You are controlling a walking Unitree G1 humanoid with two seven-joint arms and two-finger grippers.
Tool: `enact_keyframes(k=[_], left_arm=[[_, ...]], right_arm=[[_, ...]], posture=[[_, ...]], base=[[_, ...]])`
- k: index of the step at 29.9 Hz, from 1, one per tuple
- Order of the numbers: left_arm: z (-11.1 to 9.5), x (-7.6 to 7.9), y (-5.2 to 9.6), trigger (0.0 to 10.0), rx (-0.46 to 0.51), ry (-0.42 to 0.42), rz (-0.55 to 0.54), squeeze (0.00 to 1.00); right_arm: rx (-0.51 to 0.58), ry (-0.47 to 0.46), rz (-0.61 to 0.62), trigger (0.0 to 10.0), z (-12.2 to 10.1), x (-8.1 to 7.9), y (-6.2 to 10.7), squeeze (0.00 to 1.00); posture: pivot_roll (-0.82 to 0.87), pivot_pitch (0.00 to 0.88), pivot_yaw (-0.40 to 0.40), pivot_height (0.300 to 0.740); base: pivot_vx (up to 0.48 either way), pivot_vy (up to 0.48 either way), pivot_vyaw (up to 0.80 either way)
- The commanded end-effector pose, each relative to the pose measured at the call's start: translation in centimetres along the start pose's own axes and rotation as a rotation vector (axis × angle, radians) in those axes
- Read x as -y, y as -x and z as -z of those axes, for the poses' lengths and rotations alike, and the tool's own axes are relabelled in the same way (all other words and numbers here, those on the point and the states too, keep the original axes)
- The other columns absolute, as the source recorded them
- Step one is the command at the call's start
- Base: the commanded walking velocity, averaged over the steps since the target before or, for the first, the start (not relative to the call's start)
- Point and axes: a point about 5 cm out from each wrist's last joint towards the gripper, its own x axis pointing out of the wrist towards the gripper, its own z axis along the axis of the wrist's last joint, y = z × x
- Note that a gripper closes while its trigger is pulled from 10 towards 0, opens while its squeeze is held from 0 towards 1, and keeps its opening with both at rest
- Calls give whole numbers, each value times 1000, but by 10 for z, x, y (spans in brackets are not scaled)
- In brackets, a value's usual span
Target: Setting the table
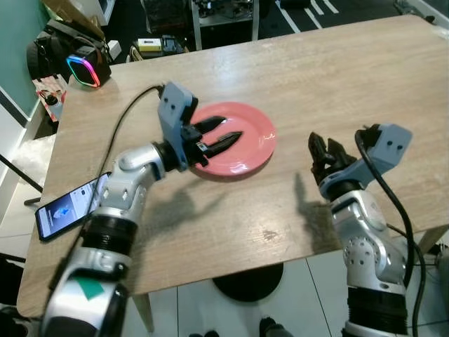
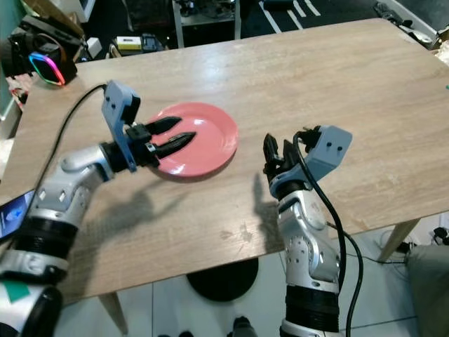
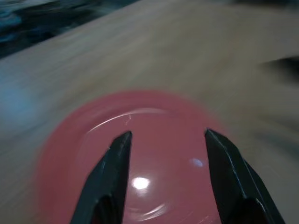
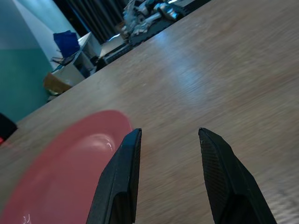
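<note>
1. Hovering over the near-left part of the pink plate [image 1: 238, 144], the left gripper [image 1: 226, 135] has its jaws spread apart and holds nothing.
2. The right gripper [image 1: 323, 152], right of the plate above bare wood, is also parted and holds nothing.
3. The plate lies mid-table [image 1: 337, 77].
4. A phone [image 1: 66, 207] lies at the near-left edge; its screen text is unreadable.

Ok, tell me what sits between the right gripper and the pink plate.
Nothing. In the left eye view, only bare wooden table separates the right gripper from the pink plate; the right wrist view shows the same bare wood.
</note>
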Motion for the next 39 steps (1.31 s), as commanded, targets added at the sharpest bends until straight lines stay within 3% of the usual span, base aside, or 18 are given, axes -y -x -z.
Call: enact_keyframes(k=[1, 6, 13, 15, 16, 19, 22, 24, 27, 28, 32, 36, 39], left_arm=[[21, -6, 5, 10000, -109, -6, -61, 0], [40, -35, 20, 10000, -365, -47, -217, 0], [39, -41, 21, 10000, -392, -127, -204, 0], [35, -42, 16, 10000, -379, -211, -199, 0], [35, -42, 16, 10000, -379, -211, -199, 0], [25, -39, 6, 10000, -320, -302, -180, 0], [18, -34, 0, 10000, -264, -320, -137, 0], [9, -20, -10, 10000, -181, -335, -50, 0], [6, -15, -13, 10000, -155, -339, -17, 0], [8, -4, -21, 10000, -147, -350, 22, 0], [20, 14, -35, 10000, -188, -366, 85, 0], [28, 15, -37, 10000, -237, -377, 85, 0], [34, 10, -35, 10000, -308, -417, 72, 0]], right_arm=[[5, 7, 10, 10000, 0, 2, 4, 0], [15, 16, 22, 10000, -4, 7, 7, 0], [20, 19, 25, 10000, -5, 8, 9, 0], [24, 22, 26, 10000, -5, 8, 10, 0], [24, 22, 26, 10000, -5, 8, 10, 0], [32, 22, 23, 10000, -6, 6, 13, 0], [34, 23, 23, 10000, -7, 5, 15, 0], [34, 26, 23, 10000, -6, 4, 17, 0], [33, 26, 23, 10000, -5, 4, 18, 0], [31, 31, 20, 10000, -5, 3, 18, 0], [37, 60, 7, 10000, -7, 0, 19, 0], [53, 92, 2, 10000, -14, 0, 21, 0], [88, 158, -3, 10000, -31, 5, 30, 0]], posture=[[-153, 196, 154, 740], [-151, 196, 151, 740], [-148, 196, 150, 740], [-157, 199, 154, 740], [-157, 199, 154, 740], [-166, 205, 160, 740], [-170, 206, 163, 740], [-171, 208, 162, 740], [-172, 208, 162, 740], [-179, 208, 164, 740], [-193, 210, 173, 740], [-213, 216, 196, 740], [-236, 225, 226, 740]], base=[[0, 0, 0], [0, 0, 0], [0, 0, 0], [0, 0, 0], [0, 0, 0], [0, 0, 0], [0, 0, 0], [0, 0, 0], [0, 0, 0], [0, 0, 0], [0, 0, 0], [0, 0, 0], [0, 0, 0]])
